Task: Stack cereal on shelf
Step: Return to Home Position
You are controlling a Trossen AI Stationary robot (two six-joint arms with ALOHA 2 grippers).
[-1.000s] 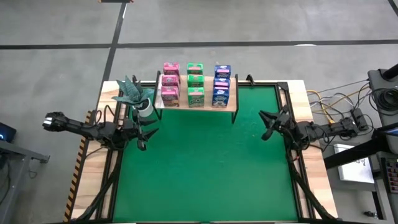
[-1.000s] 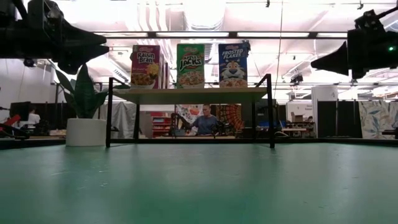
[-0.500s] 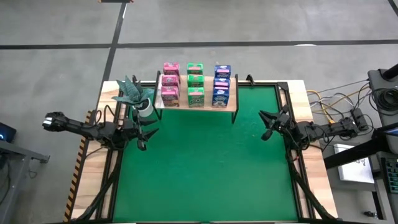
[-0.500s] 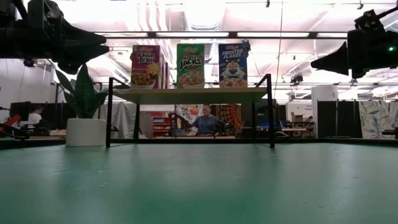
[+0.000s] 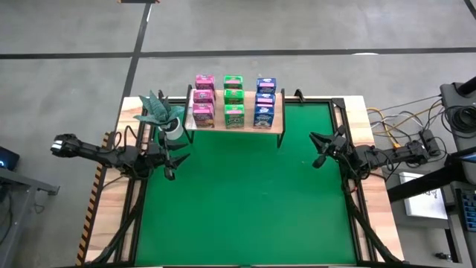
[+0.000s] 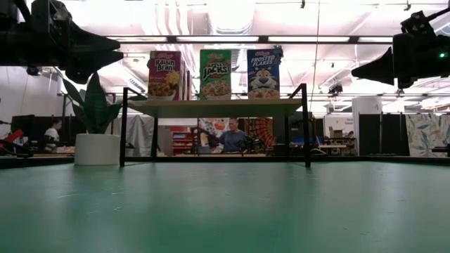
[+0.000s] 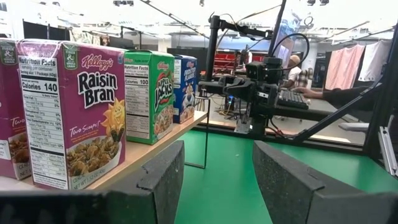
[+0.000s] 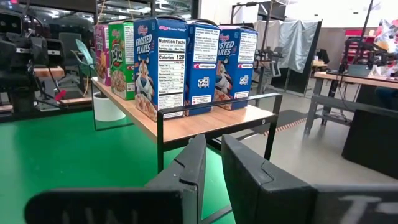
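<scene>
- cereal: nine small boxes, all upright on the shelf, in three front-to-back rows: pink row, green row, blue row; boxes in a row sit touching or nearly so.
- handling, judged: thin cardboard, light, stiff at the edges, broad faces likely dent under a hard squeeze; glossy print looks a bit slick.
- where to grip, judged: across the two narrow sides around mid-height with a modest squeeze; tall and narrow, so a low or off-centre hold could tip a box into its neighbour.
- shelf: light-wood plank on thin black legs at the far edge of the table; nothing from the task lies on the green mat.
- potted plant stands just beside the shelf's left end.
- left end effector: near the table's left edge, well apart from the shelf, fingers spread, empty.
- right end effector: by the right edge, also clear of the shelf, empty; gap looks narrow in the wrist view, fingers shut.
</scene>
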